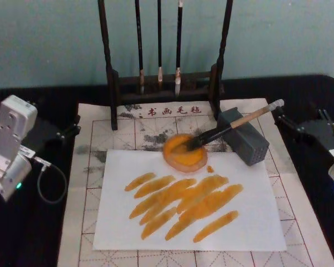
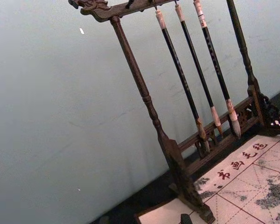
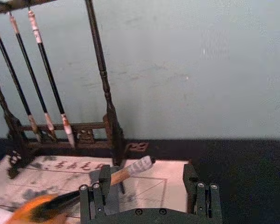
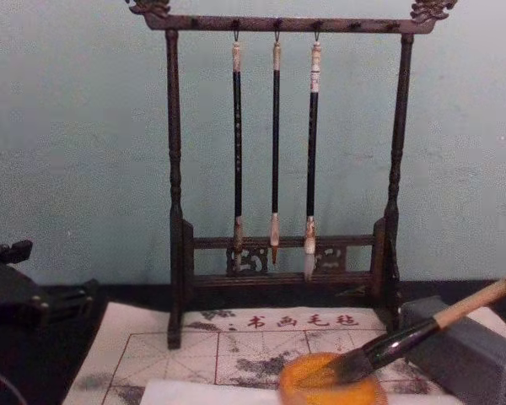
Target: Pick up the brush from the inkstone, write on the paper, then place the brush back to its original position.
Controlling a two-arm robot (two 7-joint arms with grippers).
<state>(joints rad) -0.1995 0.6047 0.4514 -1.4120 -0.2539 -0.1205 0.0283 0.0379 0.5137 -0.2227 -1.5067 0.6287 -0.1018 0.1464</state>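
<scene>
The brush (image 1: 228, 129) lies with its dark tuft in the orange-stained inkstone (image 1: 184, 152) and its pale handle leaning on a grey block (image 1: 244, 136). The same brush (image 4: 422, 331) slants up to the right in the chest view. In front of the inkstone lies the white paper (image 1: 250, 211), covered with several orange strokes. My right gripper (image 1: 286, 119) stands open just right of the handle's end, holding nothing. From the right wrist, the handle (image 3: 130, 170) lies beyond the spread fingers (image 3: 97, 198). My left gripper (image 1: 71, 127) rests open at the mat's left edge.
A dark wooden rack (image 1: 112, 83) with three thin hanging brushes (image 1: 159, 39) stands at the back of the beige grid mat (image 1: 83, 222). A cable (image 1: 50, 183) loops beside my left arm. The tabletop around the mat is black.
</scene>
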